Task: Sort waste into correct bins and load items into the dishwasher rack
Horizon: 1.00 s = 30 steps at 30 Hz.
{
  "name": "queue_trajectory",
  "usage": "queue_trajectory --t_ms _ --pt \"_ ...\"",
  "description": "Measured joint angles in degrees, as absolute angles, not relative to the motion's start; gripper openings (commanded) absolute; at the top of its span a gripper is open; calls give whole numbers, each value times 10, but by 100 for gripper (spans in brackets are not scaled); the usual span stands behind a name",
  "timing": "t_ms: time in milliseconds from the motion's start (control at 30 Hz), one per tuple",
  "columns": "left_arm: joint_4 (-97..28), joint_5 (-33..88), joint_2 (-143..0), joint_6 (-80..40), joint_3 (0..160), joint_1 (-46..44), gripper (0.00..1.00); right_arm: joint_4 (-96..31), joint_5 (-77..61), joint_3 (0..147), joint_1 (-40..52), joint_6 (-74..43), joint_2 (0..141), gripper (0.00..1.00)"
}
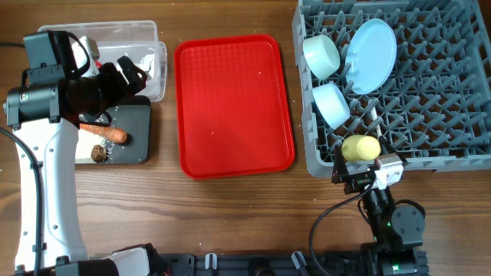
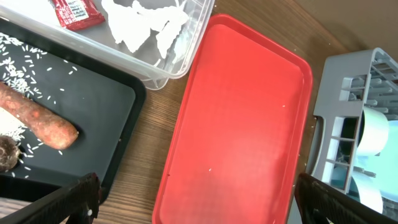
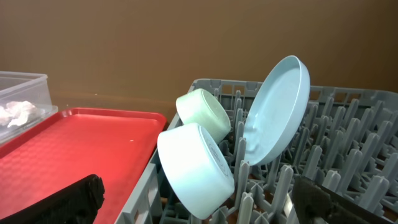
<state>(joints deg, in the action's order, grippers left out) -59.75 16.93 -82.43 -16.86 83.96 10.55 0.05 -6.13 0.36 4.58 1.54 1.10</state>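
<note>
Hovering left claw: fingers spread wide, nothing held. In its wrist view the red tray lies ahead of it.
right claw: fingers wide apart, nothing between them, at the near edge of the rack.
cup: lying in the rack's near row, just beyond the right claw. Contact can't be judged from overhead, and the cup is out of the wrist view.
mint bowl: tipped on the pegs, ahead of the right claw.
blue bowl: tipped on the pegs, nearer the right claw, touching the mint bowl.
plate: on edge, leaning, just right of the bowls.
tub: holds the wrapper and paper, up-left of the left claw.
black tray: carries the carrot, grains and lump, left of the left claw and beside the tub.
</note>
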Motion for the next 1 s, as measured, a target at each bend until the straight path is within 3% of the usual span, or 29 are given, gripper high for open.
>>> queue_trajectory --t_ms 133,200,267,300,333,433,567,733,1000 --pt "-568 141 -779 -168 831 82 100 1 -61 4 46 15 11 100" --pt "-465 119 -709 -168 777 52 100 1 -61 4 46 15 10 100" --pt "-311 111 -592 -168 639 30 100 1 -61 4 46 15 9 100" --pt "-294 112 -580 -170 619 29 100 1 -61 4 46 15 9 100" --pt "-156 110 -544 -170 538 27 100 2 -60 4 46 15 9 100" --pt "-17 109 -408 -171 319 26 100 2 -59 4 46 15 8 100" --pt "110 96 -255 -171 148 26 100 1 -59 4 46 15 8 100" --pt "122 72 -126 -171 43 26 100 1 -59 4 46 15 8 100" --pt "80 28 -39 -171 8 1 100 1 -59 4 46 15 8 100"
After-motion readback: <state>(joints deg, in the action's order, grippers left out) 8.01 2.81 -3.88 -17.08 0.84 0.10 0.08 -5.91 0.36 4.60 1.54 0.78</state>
